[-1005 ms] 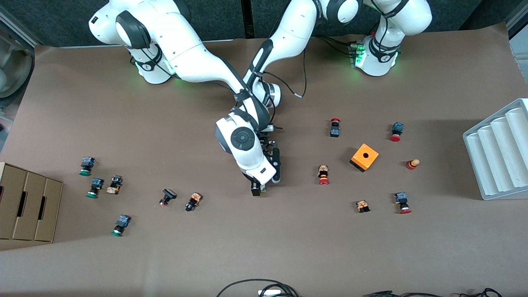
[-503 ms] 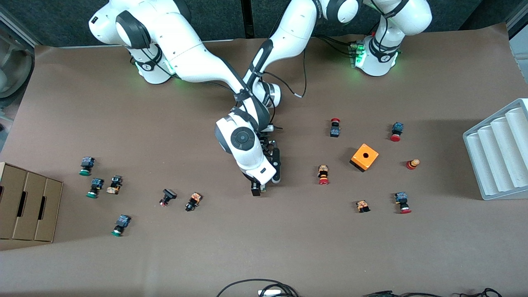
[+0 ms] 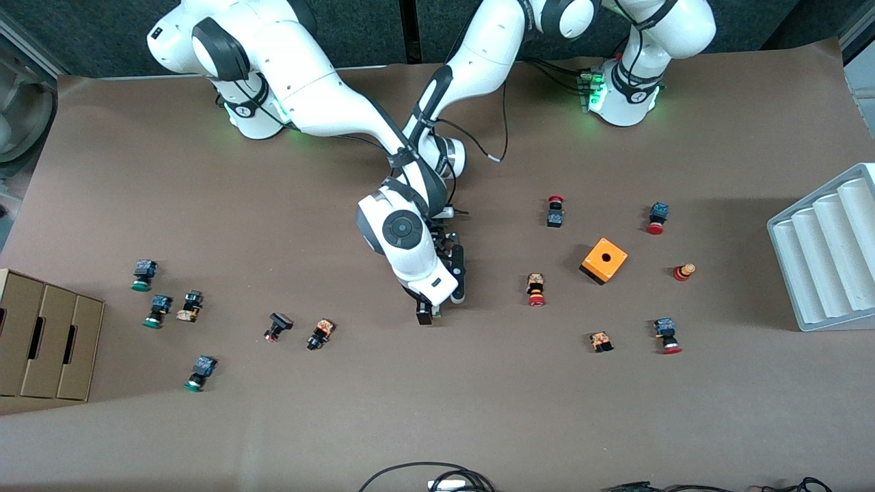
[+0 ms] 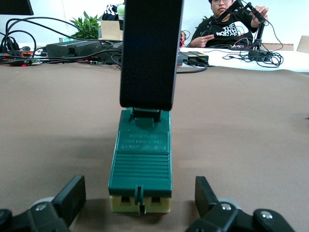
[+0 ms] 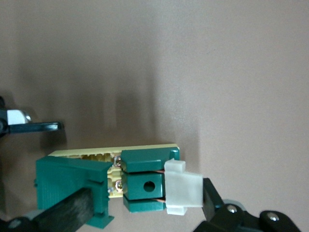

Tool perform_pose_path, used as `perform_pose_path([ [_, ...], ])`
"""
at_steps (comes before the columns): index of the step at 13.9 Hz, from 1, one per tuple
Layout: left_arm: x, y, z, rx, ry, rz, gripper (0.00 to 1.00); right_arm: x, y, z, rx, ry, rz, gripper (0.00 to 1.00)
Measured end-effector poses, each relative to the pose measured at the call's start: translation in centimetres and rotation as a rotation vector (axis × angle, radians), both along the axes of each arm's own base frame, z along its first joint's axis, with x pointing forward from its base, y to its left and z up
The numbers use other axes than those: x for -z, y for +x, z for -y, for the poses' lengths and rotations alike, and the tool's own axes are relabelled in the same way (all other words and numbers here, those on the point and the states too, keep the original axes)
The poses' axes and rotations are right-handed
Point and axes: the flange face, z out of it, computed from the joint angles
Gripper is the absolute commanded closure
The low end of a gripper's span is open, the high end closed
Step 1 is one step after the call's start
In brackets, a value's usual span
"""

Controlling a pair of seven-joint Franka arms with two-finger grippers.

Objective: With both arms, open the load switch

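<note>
Load switch is lying on the brown table near its middle, the right gripper is wide open above it, one finger standing over it, while the left gripper is sitting low, jaws spread wide either side, not touching.

— What's it all set on?
— A bench covered in brown paper (evenly lit, soft shadows only). Dark panels run along its edge farthest from the front camera.
— And at the ends?
— A cardboard box toward the right arm's end, a white ridged tray toward the left arm's. Black cables lie at the nearest edge.
— The room?
— A white wall, a plant, and a person seated at a white desk.
</note>
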Motion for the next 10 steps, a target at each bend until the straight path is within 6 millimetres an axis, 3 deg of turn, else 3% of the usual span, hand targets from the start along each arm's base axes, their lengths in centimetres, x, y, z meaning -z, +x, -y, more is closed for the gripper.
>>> perform_pose_path([
  [6,0.0,-0.2,0.1,-0.006,-0.002,0.010,0.00,0.0,0.0,0.0,0.000,0.000,0.000,0.00],
  [10,0.2,-1.7,0.8,-0.009,-0.004,0.017,0.00,-0.1,0.3,0.3,0.006,-0.001,0.008,0.00],
])
